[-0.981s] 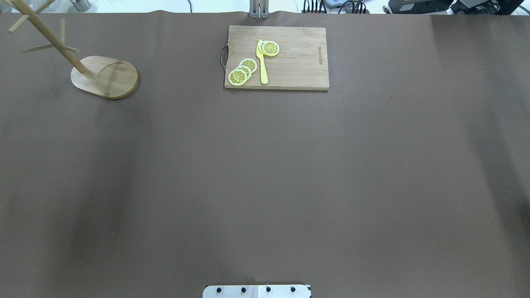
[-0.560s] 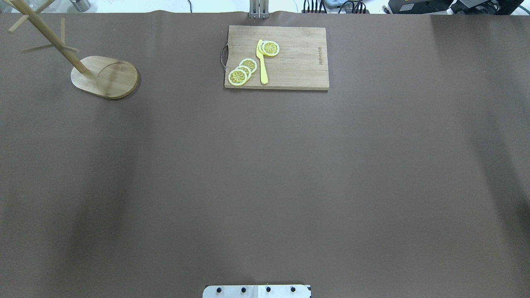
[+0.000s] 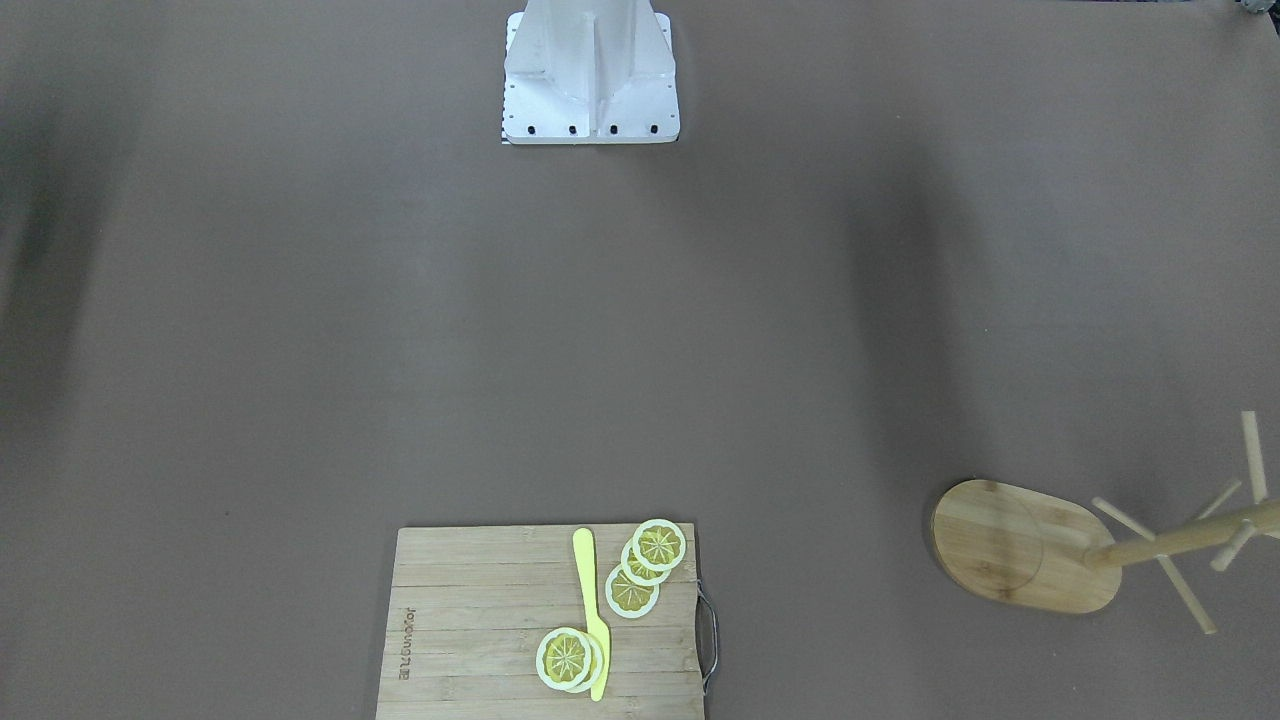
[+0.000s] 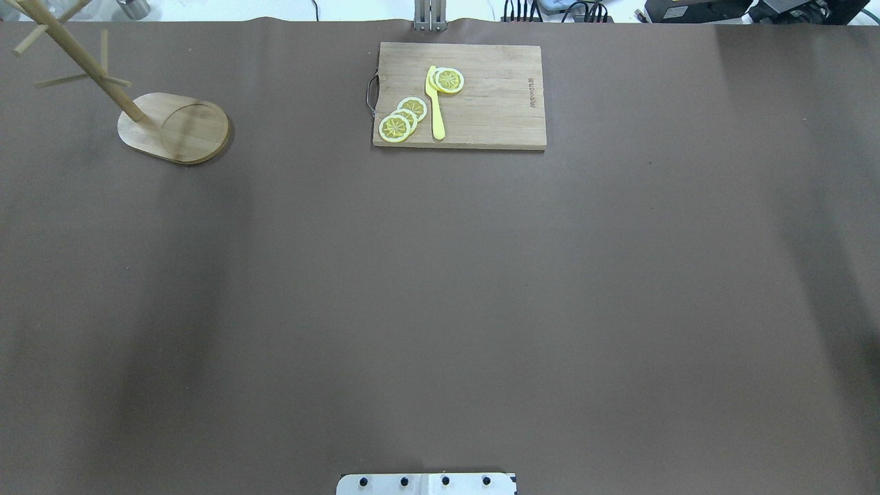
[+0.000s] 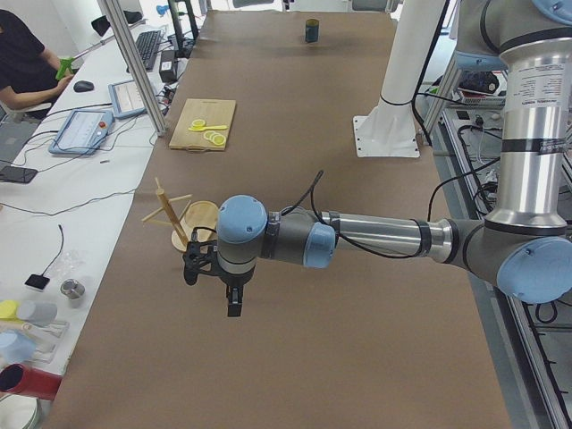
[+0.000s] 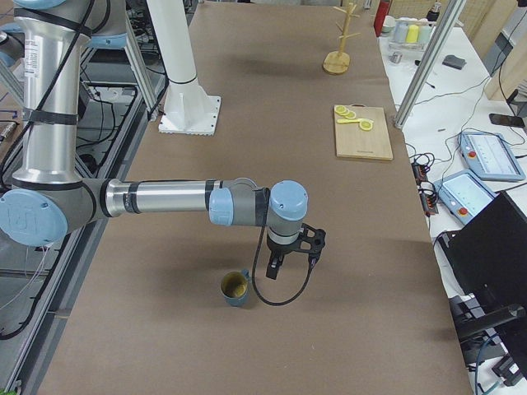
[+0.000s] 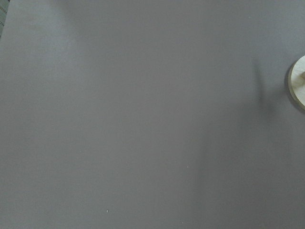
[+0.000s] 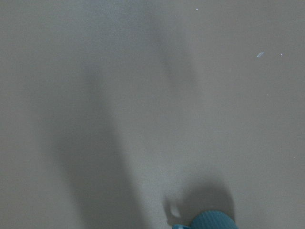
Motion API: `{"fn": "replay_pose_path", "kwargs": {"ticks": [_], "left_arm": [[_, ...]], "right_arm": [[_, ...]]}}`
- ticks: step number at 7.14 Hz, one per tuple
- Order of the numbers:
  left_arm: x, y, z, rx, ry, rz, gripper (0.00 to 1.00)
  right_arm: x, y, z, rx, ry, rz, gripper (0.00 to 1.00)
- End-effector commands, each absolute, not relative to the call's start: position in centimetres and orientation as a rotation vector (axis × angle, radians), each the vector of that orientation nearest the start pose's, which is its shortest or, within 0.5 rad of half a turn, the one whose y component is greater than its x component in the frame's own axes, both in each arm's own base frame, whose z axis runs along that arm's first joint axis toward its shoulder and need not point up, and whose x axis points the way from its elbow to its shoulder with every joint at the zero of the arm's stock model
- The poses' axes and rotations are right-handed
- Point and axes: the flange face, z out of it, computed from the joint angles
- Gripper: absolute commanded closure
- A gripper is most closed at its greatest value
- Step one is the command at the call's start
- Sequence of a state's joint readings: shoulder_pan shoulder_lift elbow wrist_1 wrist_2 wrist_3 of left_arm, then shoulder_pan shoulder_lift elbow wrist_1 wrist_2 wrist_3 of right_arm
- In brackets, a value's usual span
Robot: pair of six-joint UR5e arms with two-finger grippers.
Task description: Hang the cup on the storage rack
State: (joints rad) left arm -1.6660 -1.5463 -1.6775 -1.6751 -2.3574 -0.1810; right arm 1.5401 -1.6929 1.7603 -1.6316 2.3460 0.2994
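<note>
The cup (image 6: 235,287) stands upright on the table (image 6: 247,354), just beside and below the right gripper (image 6: 276,268), on the side of it nearer the robot. The right wrist view catches only the cup's blue edge at the bottom of the frame. The mouth faces up, so its long axis is vertical. The handle faces toward the right gripper.

It looks like a glazed mug: stiff, fairly heavy for its size, smooth enough to slip, and likely to chip if knocked. A pinch over the rim, with one finger inside and one outside on the wall opposite the handle, would probably be the safest hold. That leaves the handle free for a peg.

The rack (image 5: 179,219) stands well away from the right gripper at the far end of the table, just behind the left gripper (image 5: 234,304). Its post is upright and its thin pegs (image 4: 62,79) angle upward.

Both grippers hang over the table, but whether their fingers are parted or closed cannot be told from these side views.
</note>
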Motion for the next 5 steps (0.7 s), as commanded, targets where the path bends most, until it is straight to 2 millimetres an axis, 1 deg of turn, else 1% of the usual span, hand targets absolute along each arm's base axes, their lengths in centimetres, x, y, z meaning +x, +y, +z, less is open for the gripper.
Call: {"fn": "replay_pose_path", "kwargs": {"ticks": [1,3,4,5], "left_arm": [[-10.9,-48.3,60.6,0.142,0.791,-0.188,0.02],[-10.9,-48.3,60.5,0.144,0.793,-0.187,0.02],[-10.9,-48.3,60.5,0.145,0.794,-0.187,0.02],[-11.0,-48.3,60.2,0.151,0.794,-0.186,0.02]], "right_arm": [[5.0,-44.3,62.5,-0.116,-0.773,0.251,0.0],[5.0,-44.3,62.6,-0.121,-0.774,0.256,0.0],[5.0,-43.6,63.1,-0.133,-0.776,0.261,0.0],[5.5,-41.2,64.9,-0.167,-0.765,0.285,0.0]]}}
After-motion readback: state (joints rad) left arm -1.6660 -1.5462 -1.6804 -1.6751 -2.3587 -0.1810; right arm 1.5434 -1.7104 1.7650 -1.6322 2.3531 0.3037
